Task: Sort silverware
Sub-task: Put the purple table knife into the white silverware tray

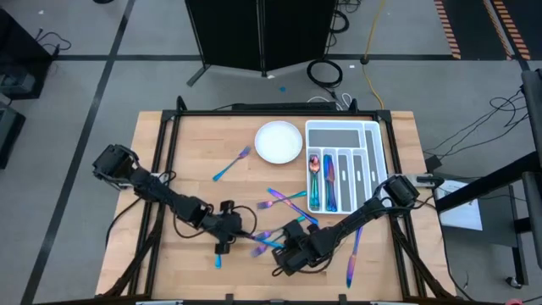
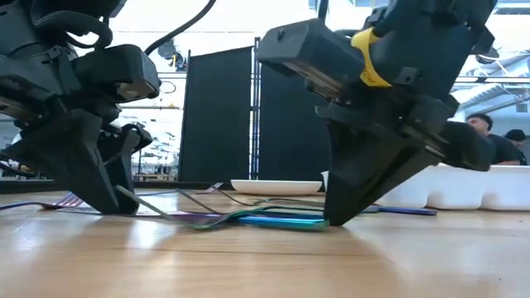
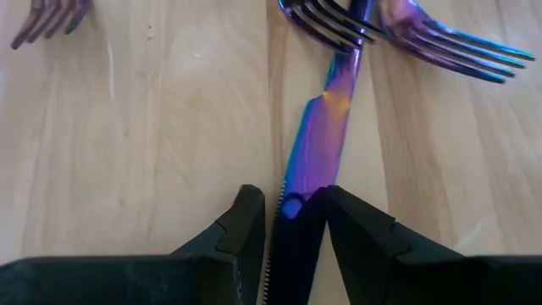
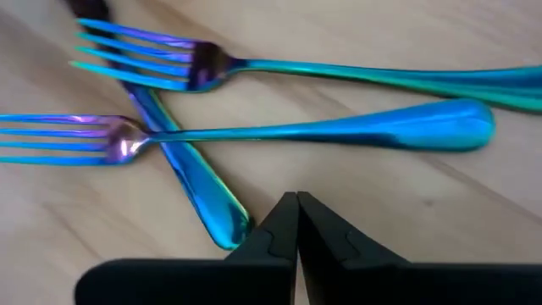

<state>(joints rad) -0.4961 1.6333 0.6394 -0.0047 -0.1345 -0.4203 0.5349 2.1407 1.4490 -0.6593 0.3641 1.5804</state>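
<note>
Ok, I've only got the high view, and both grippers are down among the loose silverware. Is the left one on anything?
Observer: Yes. In its wrist view the left gripper has its fingers either side of a knife, close against its edges.
Operator: And the right?
Observer: The right gripper is shut and empty, tips beside a teal handle.
Operator: Is it lifted?
Observer: No, the low view shows its tip down on the table.

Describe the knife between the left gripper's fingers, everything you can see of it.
The knife is slim iridescent metal, shimmering purple, blue and a touch of orange, with a serrated edge near the fingers. It lies flat on the wooden table, and the left gripper is part open around one end. Its far end runs under a fork's tines.
</note>
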